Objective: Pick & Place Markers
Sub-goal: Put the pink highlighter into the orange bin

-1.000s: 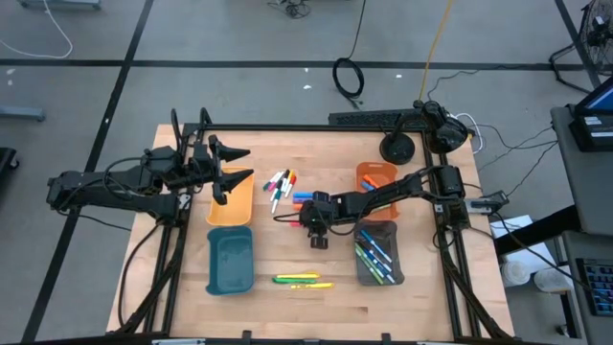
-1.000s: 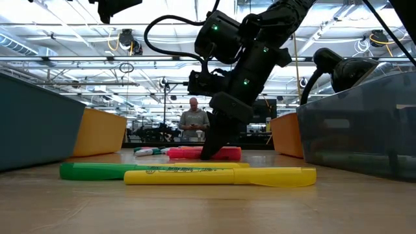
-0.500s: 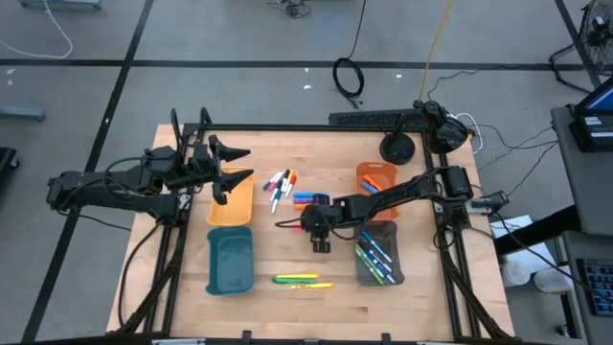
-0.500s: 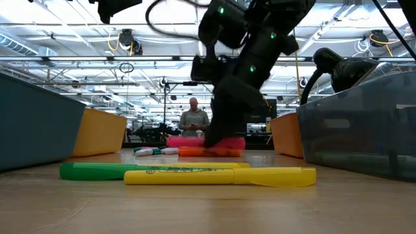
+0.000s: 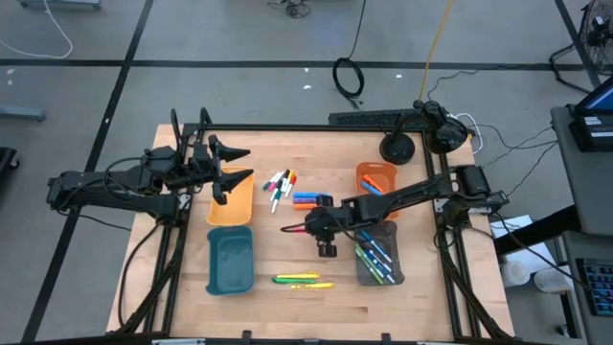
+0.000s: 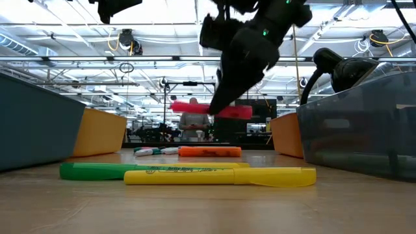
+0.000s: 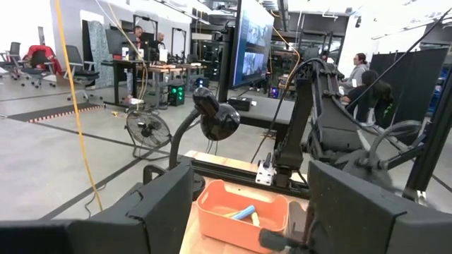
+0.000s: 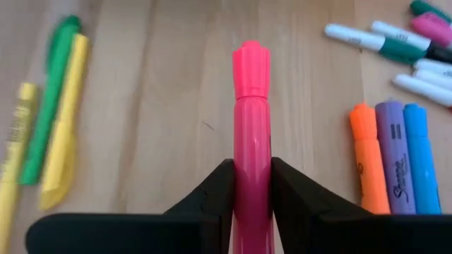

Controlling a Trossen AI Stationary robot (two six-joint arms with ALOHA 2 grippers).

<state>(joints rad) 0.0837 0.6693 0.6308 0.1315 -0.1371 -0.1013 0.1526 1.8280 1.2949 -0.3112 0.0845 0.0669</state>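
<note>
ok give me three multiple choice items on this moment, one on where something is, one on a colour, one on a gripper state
1. Where is the pink highlighter?
A. in the teal tray
B. lifted off the table in the right gripper
C. lying beside the green highlighter

2. What colour is the tray under the left gripper?
A. yellow-orange
B. grey
C. white

3. How is the left gripper?
A. shut on a marker
B. open, holding nothing
C. shut, empty

Answers:
1 B, the low view shows it in the air above the orange highlighter.
2 A, the high view shows a yellow-orange tray there.
3 B, its fingers stand wide apart with nothing between.
</note>
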